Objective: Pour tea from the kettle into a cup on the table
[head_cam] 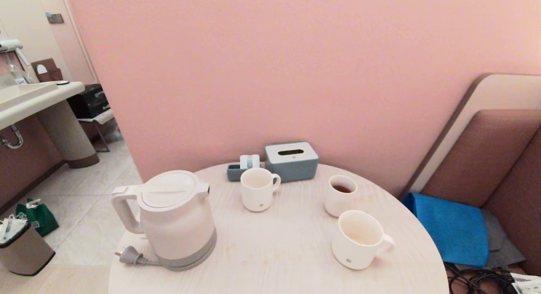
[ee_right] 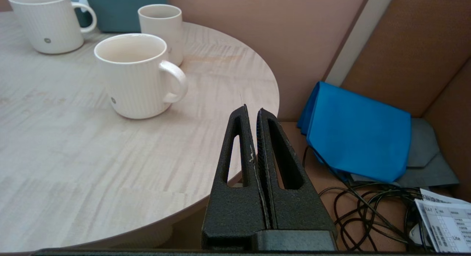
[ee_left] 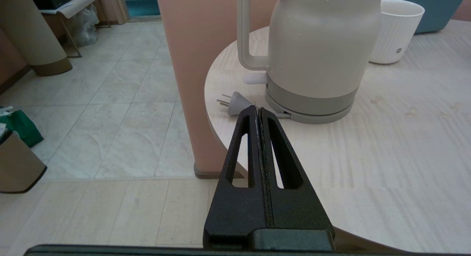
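The kettle stands on the worktop's left edge, handle outward, so I must open my empty, shut left pincer and clasp that handle squarely before lifting.

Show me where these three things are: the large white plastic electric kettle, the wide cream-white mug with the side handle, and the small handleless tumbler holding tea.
Kettle (head_cam: 177, 226): head view, on its white body.
Wide mug (head_cam: 353, 251): head view, on its outer wall.
Tumbler (head_cam: 336, 205): head view, on its side wall.
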You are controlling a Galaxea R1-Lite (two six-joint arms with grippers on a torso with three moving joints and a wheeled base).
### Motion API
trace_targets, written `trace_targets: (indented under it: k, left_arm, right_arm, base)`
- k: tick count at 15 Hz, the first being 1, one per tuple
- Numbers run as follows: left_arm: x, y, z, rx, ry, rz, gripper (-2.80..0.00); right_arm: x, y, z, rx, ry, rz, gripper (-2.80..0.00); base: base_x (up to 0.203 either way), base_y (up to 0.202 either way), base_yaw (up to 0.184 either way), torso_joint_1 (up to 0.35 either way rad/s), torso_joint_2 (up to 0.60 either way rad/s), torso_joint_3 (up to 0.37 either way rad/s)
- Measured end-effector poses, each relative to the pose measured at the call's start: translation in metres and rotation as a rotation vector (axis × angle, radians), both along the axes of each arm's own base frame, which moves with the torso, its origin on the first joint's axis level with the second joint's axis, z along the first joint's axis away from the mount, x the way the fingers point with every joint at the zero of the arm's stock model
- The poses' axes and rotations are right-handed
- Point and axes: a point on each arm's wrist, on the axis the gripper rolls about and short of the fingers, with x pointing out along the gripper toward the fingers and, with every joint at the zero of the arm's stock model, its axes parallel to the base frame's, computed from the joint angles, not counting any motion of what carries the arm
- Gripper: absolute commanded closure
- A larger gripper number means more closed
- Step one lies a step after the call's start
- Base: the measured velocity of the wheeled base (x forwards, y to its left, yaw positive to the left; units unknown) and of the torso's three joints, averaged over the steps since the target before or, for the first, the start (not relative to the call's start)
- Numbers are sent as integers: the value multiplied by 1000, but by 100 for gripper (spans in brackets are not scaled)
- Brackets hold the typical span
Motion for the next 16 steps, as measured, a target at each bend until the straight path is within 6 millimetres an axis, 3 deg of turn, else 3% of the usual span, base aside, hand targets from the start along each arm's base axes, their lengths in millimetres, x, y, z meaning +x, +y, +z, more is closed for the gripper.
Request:
trace_targets:
  k: [4, 11, 16]
  left_arm:
    - [0, 0, 0, 0, 1, 0, 0]
    - [0, 0, 0, 0, -1, 0, 0]
    - [0, 0, 0, 0, 0, 0, 0]
  right_arm:
    - [0, 0, 0, -3, -1, 1, 0]
    - [0, 0, 1, -4, -4, 1, 0]
    - [0, 0, 0, -2, -2, 1, 0]
  base:
    - [0, 0, 0, 37, -72, -47]
    - [0, 0, 0, 220, -499, -280]
    - [0, 0, 0, 34, -70, -41]
